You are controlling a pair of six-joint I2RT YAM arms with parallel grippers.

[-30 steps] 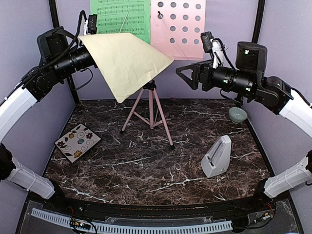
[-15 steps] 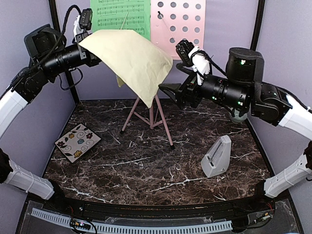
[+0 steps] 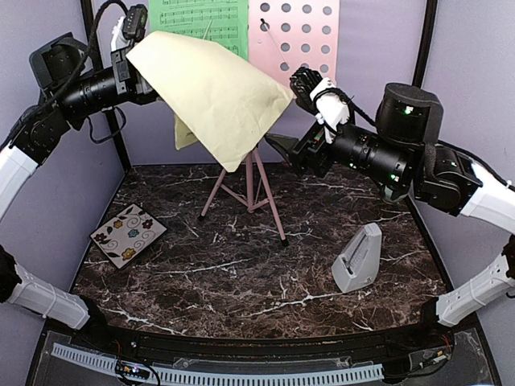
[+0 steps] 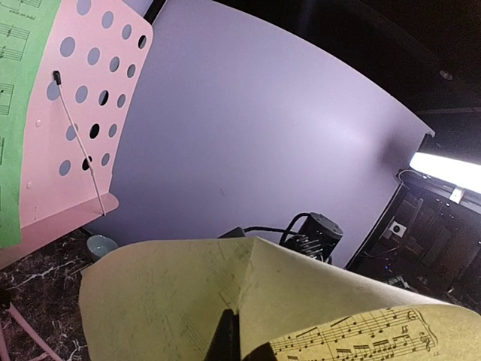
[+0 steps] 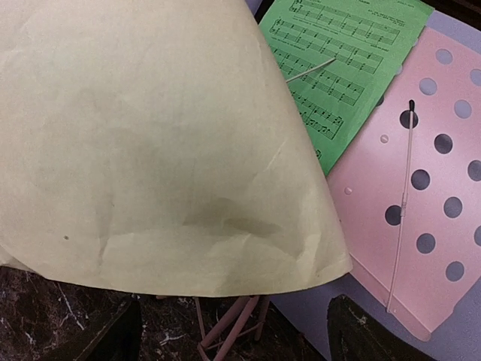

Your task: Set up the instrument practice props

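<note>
**Yellow sheet poised before the stand**

Upper centre, the left gripper [image 3: 133, 58], jaws pinched on an edge, holds the yellow sheet [image 3: 217, 92] before the pink stand [image 3: 294, 48]. The stand's right half is bare beside the green sheet [image 3: 205, 24]. The right gripper [image 3: 278, 147], jaws wide and empty, sits by the sheet's lower right edge. It likely steadies that edge next, clear of the wire [image 5: 402, 203].

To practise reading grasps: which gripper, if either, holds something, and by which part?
The left gripper pinches the pale yellow music sheet at its upper-left edge; the right gripper is open, holding nothing.
</note>
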